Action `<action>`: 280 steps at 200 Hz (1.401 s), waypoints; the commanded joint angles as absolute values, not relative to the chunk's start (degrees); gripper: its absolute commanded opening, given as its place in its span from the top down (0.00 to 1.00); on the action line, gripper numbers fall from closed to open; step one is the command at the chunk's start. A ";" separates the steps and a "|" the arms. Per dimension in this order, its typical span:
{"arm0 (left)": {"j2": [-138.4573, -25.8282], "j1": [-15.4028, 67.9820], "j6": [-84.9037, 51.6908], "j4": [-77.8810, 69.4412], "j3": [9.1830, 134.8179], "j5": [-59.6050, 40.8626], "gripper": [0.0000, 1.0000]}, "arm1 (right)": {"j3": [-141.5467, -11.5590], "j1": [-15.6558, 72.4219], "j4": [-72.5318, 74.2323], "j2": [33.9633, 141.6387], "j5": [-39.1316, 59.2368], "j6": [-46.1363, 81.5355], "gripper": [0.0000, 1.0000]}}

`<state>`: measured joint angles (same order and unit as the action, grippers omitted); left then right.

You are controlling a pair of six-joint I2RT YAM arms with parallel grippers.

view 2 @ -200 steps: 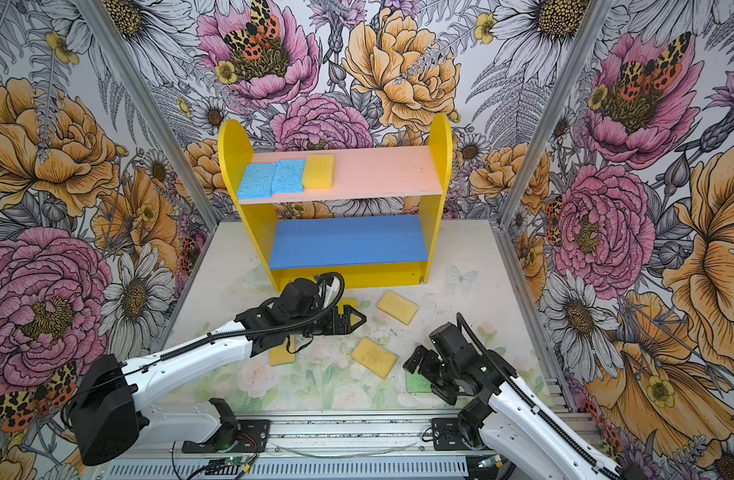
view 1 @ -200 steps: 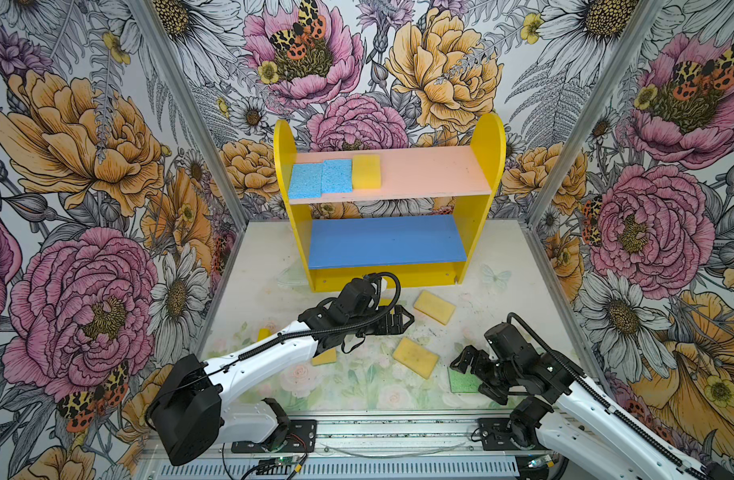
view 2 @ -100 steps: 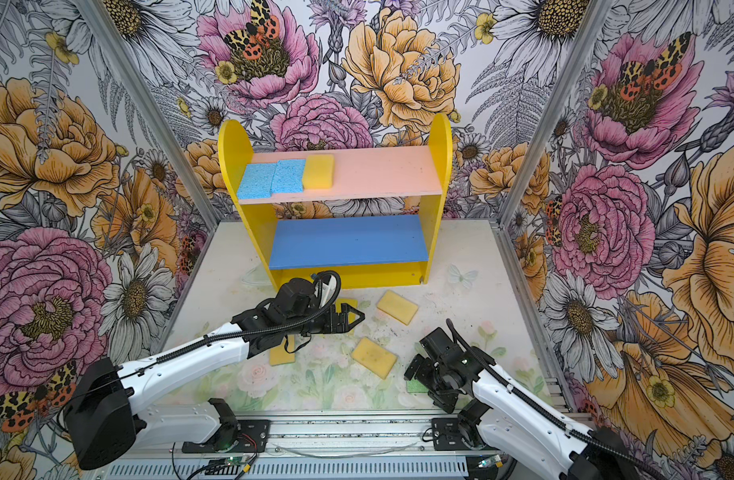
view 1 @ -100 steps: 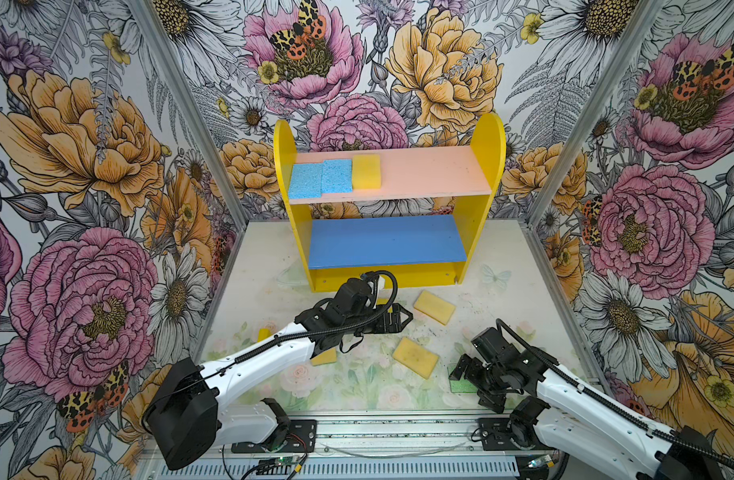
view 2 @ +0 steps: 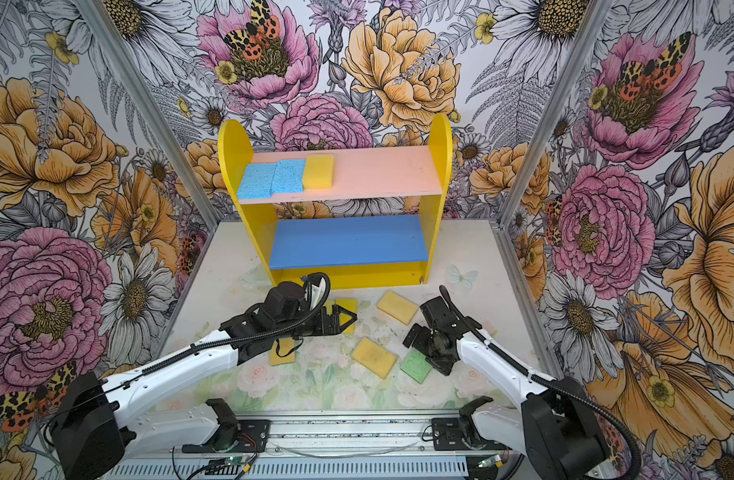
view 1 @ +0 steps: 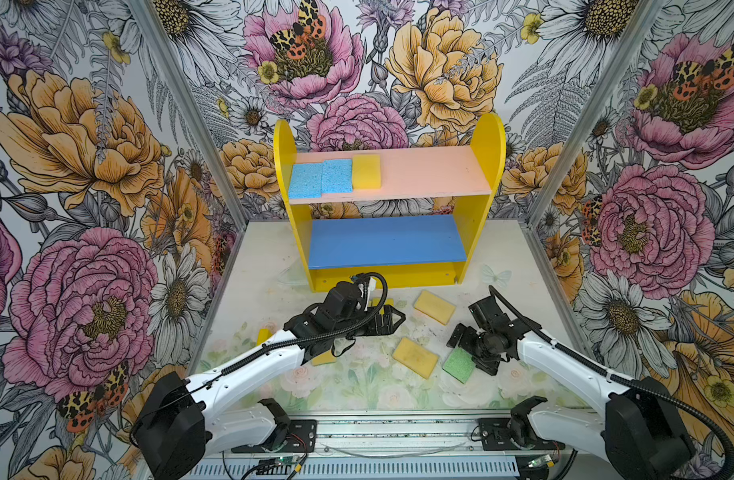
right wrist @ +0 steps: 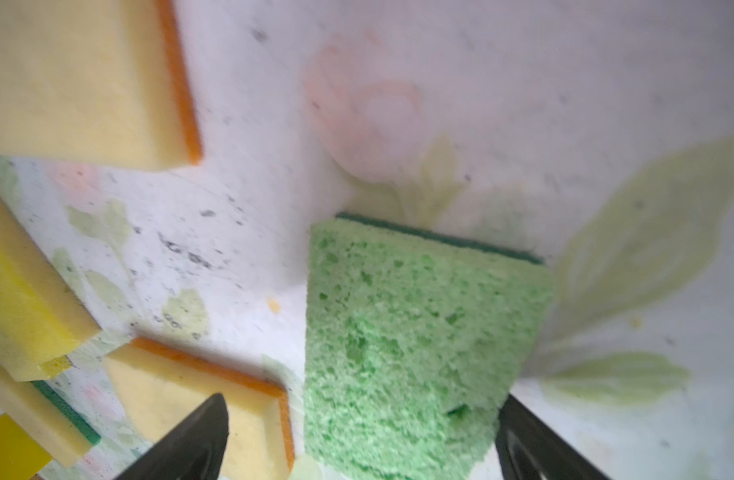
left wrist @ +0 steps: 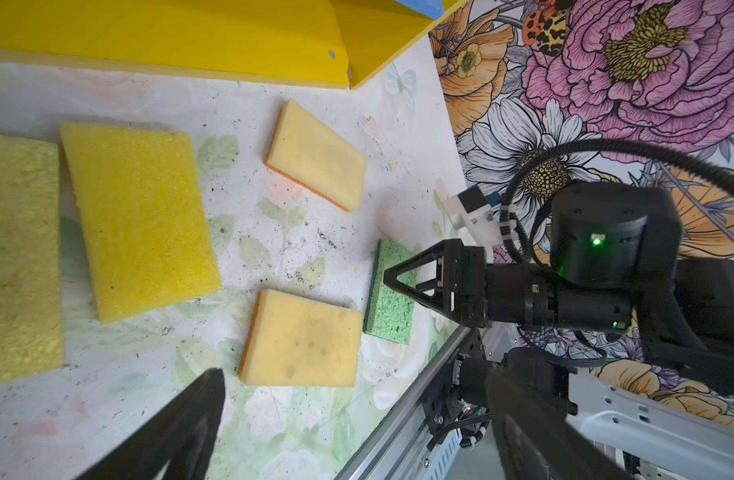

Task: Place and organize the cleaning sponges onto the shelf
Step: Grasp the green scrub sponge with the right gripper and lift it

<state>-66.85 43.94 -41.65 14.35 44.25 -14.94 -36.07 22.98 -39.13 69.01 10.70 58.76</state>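
I see my right gripper spread wide, straddling the green sponge on the table; left gripper also wide, holding nothing.

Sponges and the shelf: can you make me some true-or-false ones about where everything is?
1. Two blue sponges and a yellow sponge lie on the pink board. True.
2. The blue board holds a sponge. False: no sponge lies on it.
3. The green sponge is on the shelf. False: it lies on the table.
4. The right hand is open, with the green sponge between its fingers. True.
5. The left hand holds a sponge. False: it is open and holds nothing.
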 commanded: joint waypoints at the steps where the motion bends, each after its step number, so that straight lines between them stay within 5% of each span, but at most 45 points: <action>1: -65.25 43.25 -41.48 14.19 43.26 -16.16 0.01 | -40.14 22.76 -30.71 72.29 10.56 51.57 0.01; 80: -61.21 40.89 -41.84 14.55 39.88 -17.12 0.01 | -33.05 22.81 -33.32 67.20 15.30 46.83 0.02; 189: -58.39 40.04 -41.84 16.63 39.10 -17.05 0.01 | -28.74 21.27 -33.75 63.94 12.95 46.21 0.42; 280: -60.02 39.86 -41.87 15.61 39.29 -17.80 0.01 | -26.82 21.18 -33.75 63.61 11.15 45.96 0.58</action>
<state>-59.40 40.36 -41.87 16.25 39.90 -16.82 -27.59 21.65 -33.95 64.29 13.04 46.50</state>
